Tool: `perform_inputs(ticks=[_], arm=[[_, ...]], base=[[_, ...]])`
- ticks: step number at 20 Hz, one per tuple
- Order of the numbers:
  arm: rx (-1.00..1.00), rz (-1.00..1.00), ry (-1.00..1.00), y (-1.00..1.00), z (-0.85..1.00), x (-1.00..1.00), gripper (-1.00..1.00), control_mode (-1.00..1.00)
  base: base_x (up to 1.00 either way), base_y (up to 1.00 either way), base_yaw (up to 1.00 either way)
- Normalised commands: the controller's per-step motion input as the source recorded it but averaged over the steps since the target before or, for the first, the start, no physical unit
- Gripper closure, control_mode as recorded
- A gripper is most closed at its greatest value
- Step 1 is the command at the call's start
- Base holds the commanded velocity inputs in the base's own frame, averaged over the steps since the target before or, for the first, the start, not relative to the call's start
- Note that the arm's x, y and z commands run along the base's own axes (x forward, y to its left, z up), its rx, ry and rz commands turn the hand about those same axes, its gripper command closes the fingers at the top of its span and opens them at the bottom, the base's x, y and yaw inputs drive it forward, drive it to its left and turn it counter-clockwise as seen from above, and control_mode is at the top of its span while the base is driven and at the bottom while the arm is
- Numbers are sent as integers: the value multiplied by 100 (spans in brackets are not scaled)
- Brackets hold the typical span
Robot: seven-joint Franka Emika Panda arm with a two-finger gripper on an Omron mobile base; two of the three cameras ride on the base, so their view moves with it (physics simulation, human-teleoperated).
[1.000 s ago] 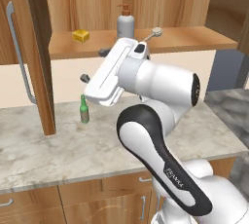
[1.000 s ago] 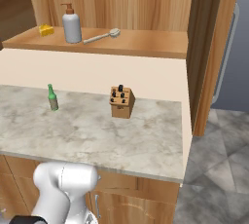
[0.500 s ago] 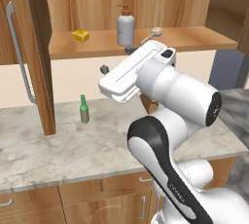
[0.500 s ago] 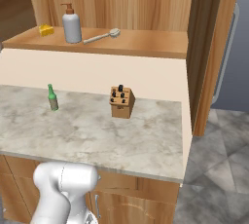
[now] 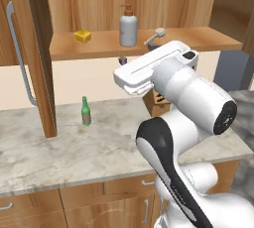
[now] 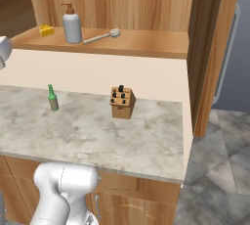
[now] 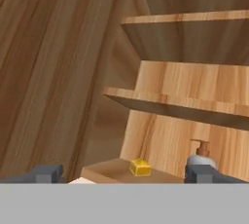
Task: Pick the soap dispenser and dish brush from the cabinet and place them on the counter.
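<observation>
While the soap dispenser point(image 5: 128, 25) stands upright on the cabinet point(image 5: 149, 41) shelf with the dish brush point(image 5: 155, 36) lying just beside it on its right, the gripper point(image 7: 125, 173) hangs in front of and about level with the shelf with its jaws spread wide and nothing between them. In the hand view the fingertips frame the yellow sponge point(image 7: 140, 167) near the middle, and the dispenser's pump barely peeks above the right fingertip, so the aim looks off toward the sponge side. If the hand goes straight in on this line, it could close on the sponge or on air, or the right finger could clip the bottle and tip it over. A tall bottle with a narrow pump will likely topple easily, and falling it could knock the brush off the shelf edge. The open door point(image 5: 34, 48) at the left stands near the arm's sweep, so a wide swing toward that side risks a bump. On the counter point(image 5: 64, 147) below sit a green bottle point(image 5: 86, 112) and a knife block point(image 6: 122, 102); a dropped dispenser could strike either one.
</observation>
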Motion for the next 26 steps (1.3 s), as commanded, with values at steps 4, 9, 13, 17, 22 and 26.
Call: perform_inputs(ticks=[4,9,13,17,22,26], arm=[[3,-12,4,-35,13,0,-100,-100],[0,-12,5,-36,10,0,-100,-100],[0,-10,4,-34,5,5,-100,-100],[6,-5,2,-32,1,16,-100,-100],[8,-2,0,-29,0,19,-100,-100],[5,0,0,-18,1,11,-100,-100]], base=[[0,0,0],[0,0,0],[0,0,0],[0,0,0],[0,0,0],[0,0,0]])
